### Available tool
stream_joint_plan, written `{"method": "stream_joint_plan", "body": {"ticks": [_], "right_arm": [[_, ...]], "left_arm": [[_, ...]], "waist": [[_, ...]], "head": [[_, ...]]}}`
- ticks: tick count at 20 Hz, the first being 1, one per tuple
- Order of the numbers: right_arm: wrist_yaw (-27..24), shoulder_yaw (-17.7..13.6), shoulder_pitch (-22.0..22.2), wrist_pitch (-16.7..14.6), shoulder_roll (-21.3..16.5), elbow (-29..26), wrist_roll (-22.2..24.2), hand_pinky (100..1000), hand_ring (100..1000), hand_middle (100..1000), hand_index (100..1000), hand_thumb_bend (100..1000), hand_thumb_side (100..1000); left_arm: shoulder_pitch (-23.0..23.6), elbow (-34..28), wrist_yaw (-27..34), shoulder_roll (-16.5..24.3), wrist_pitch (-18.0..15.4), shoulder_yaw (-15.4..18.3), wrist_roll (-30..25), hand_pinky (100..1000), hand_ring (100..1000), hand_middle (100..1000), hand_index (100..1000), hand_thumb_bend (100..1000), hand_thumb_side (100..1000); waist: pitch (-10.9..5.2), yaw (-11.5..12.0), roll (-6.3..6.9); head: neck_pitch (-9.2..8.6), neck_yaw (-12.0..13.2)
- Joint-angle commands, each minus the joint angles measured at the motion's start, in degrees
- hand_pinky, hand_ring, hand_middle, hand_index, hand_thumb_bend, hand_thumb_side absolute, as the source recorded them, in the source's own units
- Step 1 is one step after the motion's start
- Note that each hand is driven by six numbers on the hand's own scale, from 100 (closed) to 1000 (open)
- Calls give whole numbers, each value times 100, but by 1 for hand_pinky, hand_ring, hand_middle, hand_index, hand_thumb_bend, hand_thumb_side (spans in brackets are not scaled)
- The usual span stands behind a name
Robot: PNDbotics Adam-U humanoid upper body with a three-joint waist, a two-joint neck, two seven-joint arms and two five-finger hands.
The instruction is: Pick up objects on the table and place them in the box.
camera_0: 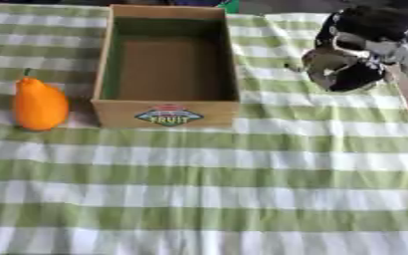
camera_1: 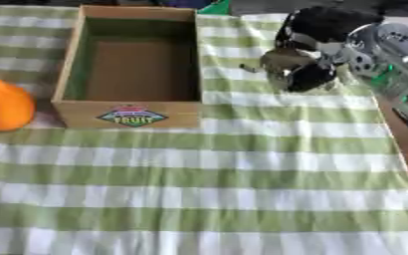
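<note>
Still outside the box (camera_0: 167,113): one orange fruit (camera_0: 40,104).
Smooth, firm-looking, probably light; best cupped around its belly. Right hand (camera_0: 343,69) fingers' state: cannot tell.

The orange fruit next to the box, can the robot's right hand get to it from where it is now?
Probably not easily. The right hand sits on the right of the box, and the orange fruit lies a little way off its left side, so the box stands between them. It would have to reach over or around it.
</note>
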Motion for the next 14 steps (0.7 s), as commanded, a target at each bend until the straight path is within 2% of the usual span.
{"method": "stream_joint_plan", "body": {"ticks": [1,14], "right_arm": [[175,14,-348,-56,15,-9,98,665,739,441,497,100,361],[957,267,-1842,-331,1173,827,217,668,737,436,493,100,343]], "left_arm": [[-81,-96,-11,209,-16,17,-1,741,806,747,818,100,960],[-215,-96,10,193,-60,-49,-47,739,806,747,815,100,960]], "waist": [[-153,4,8],[-150,104,-95]], "head": [[-21,9],[-115,-124]]}}
